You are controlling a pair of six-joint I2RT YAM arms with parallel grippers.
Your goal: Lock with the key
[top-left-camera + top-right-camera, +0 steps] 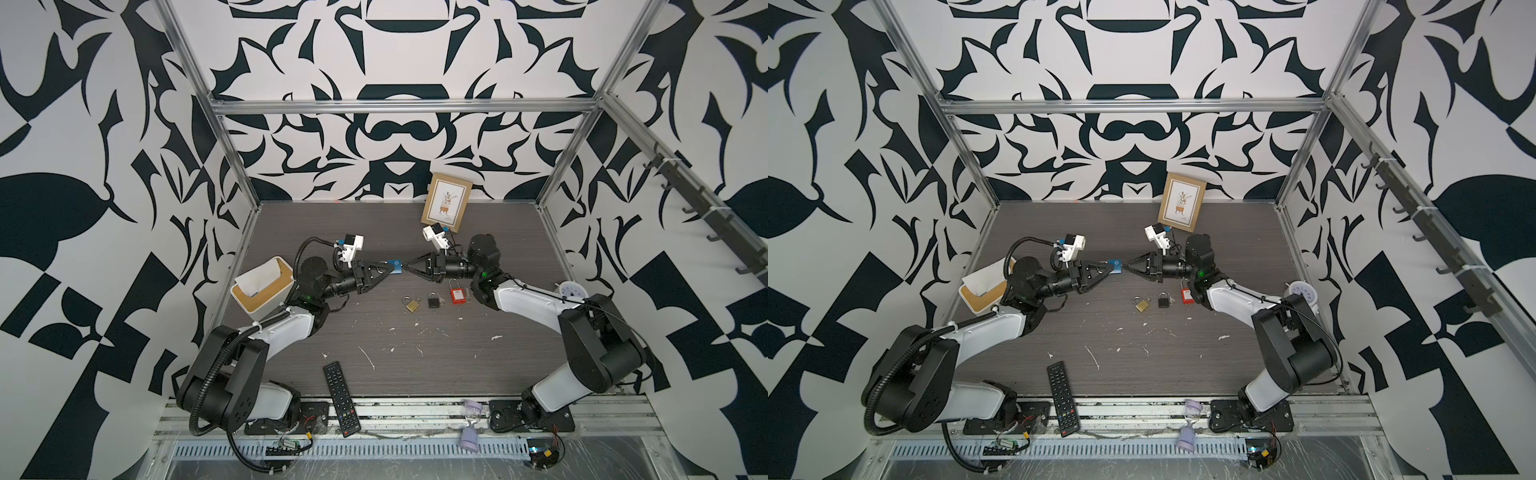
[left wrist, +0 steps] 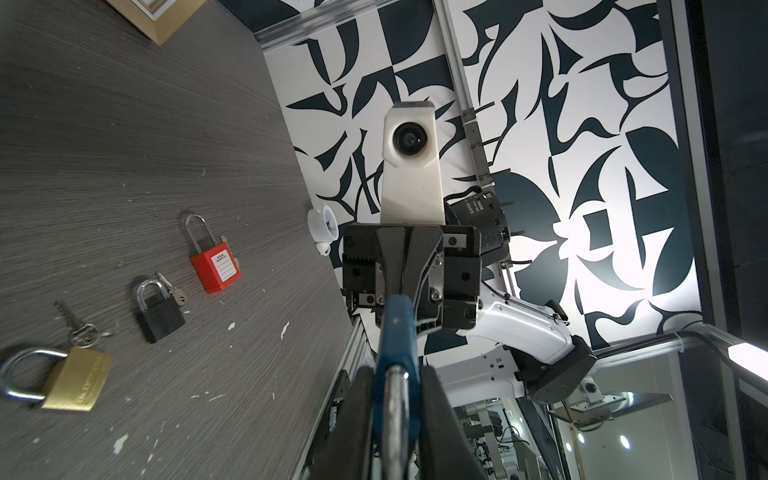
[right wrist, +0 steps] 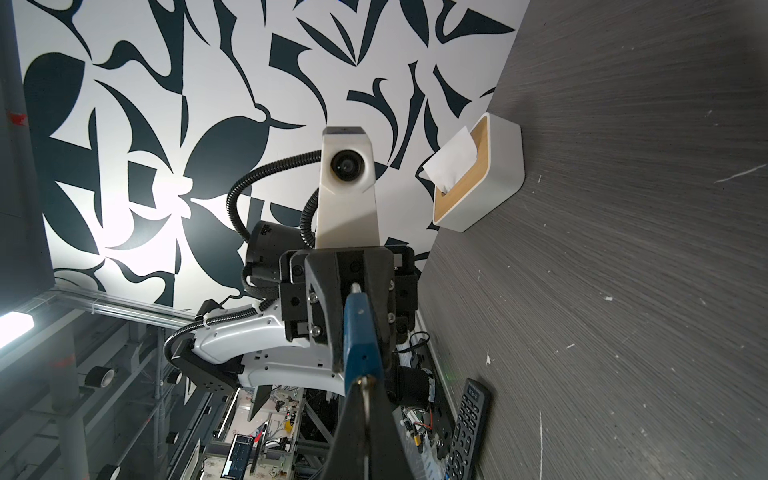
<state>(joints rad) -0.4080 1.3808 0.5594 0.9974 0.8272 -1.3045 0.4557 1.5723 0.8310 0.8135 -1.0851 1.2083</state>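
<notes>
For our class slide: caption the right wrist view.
Right tool pinches the key at the base of a blue padlock held by the left tool.

You can't see the key whole: only a metal sliver shows between the right fingers, its tip lost in the blue lock. In both top views it's too small to make out. The shackle runs off the edge between the left fingers. The frame and remote are cropped; the label on the red lock is unreadable
</notes>
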